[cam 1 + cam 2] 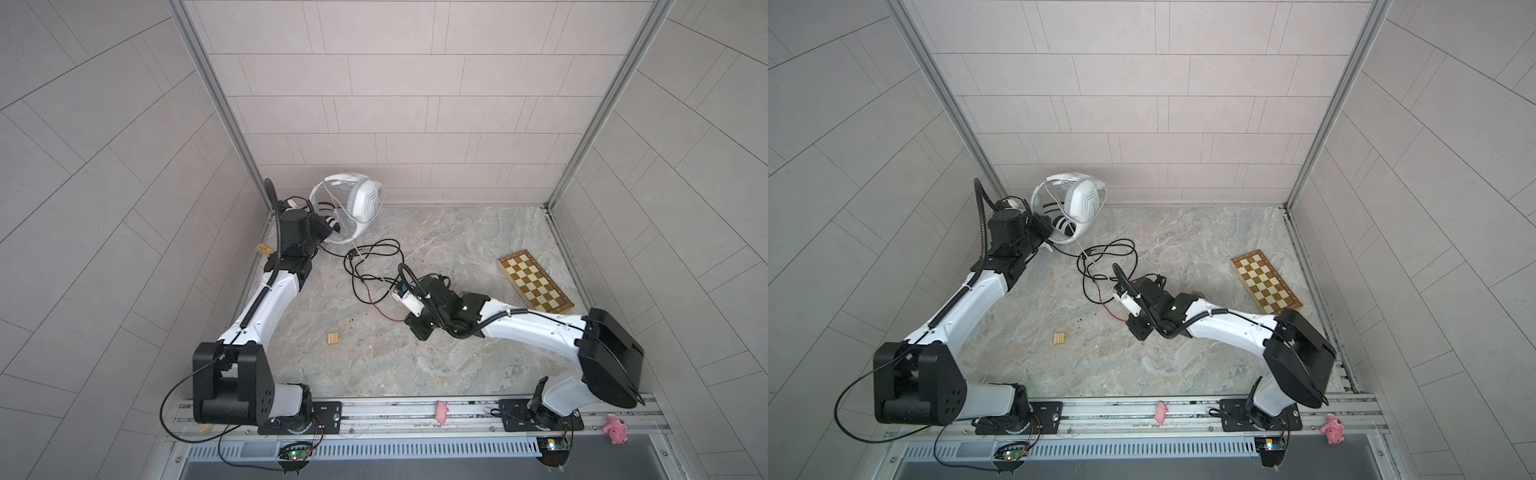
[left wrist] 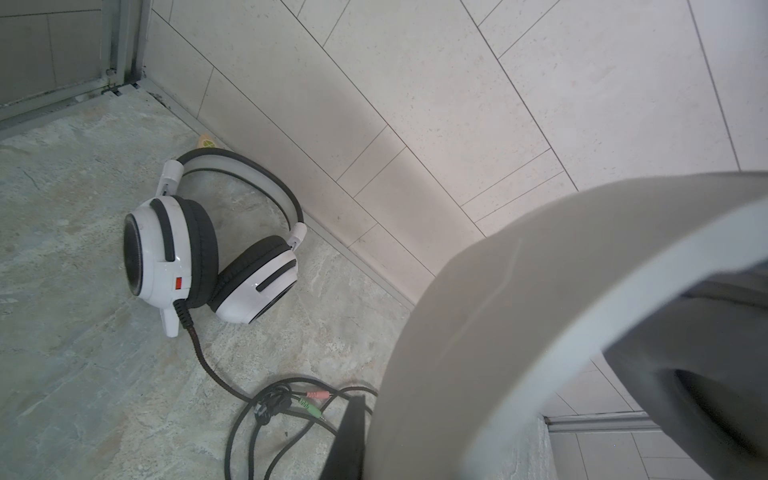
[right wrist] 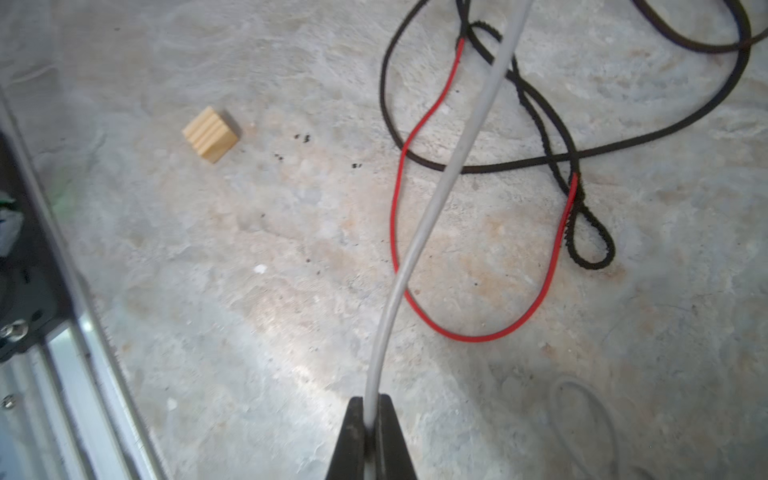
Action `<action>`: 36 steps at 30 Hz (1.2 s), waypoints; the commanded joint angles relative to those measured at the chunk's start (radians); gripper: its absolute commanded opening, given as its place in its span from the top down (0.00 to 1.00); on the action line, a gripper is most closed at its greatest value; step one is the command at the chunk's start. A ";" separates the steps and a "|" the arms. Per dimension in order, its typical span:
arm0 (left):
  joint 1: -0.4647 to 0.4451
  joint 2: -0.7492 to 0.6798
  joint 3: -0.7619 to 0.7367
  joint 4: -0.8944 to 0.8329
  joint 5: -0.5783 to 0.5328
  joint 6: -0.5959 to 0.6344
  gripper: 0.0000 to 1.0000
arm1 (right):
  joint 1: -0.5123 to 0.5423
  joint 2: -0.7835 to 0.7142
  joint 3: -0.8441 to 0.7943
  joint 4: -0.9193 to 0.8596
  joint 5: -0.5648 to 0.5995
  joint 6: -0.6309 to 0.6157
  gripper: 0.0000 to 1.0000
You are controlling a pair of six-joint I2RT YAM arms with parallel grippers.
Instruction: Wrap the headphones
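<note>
Right gripper (image 3: 371, 409): jaws are pressing together and pinching the whitish cable (image 3: 436, 199) at bottom centre of the right wrist view. From the pinch the cable is running up and leaving at the top edge, crossing over the black-red cable (image 3: 552, 266). That one is lying in loose loops on the stone-pattern surface (image 3: 249, 291), its red stretch making a U mid-frame. Wooden block (image 3: 211, 134) is sitting well apart, upper left.

Left gripper (image 2: 360, 415): only one black finger is showing, bottom centre of the left wrist view, and the jaws are closing on the broad pale headband filling the right half.

Pale-grey headset (image 1: 361, 203): sitting left of centre in both top views, at the base of the back wall. It's all pale, with the angular chevron-marked cup facing the camera.

White headset (image 2: 208, 257): lying by the wall, left of centre in the left wrist view. Round white cups, black stripes, black pads. A black cable is trailing from one cup toward the pink and green plugs (image 2: 313, 399).
</note>
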 commanded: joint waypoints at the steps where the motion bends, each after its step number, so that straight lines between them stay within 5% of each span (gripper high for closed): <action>1: 0.015 -0.005 0.036 0.058 -0.022 0.002 1.00 | 0.001 -0.107 -0.033 -0.090 0.087 -0.003 1.00; 11: 0.020 0.002 0.039 0.048 -0.035 0.015 1.00 | 0.003 -0.335 -0.087 -0.150 0.149 -0.018 1.00; 16: 0.027 -0.005 0.031 0.036 -0.088 0.024 1.00 | 0.094 -0.370 -0.070 -0.187 0.163 0.002 1.00; 36: 0.106 0.103 0.099 0.068 -0.056 -0.061 1.00 | 0.360 -0.153 -0.027 -0.097 0.135 0.089 1.00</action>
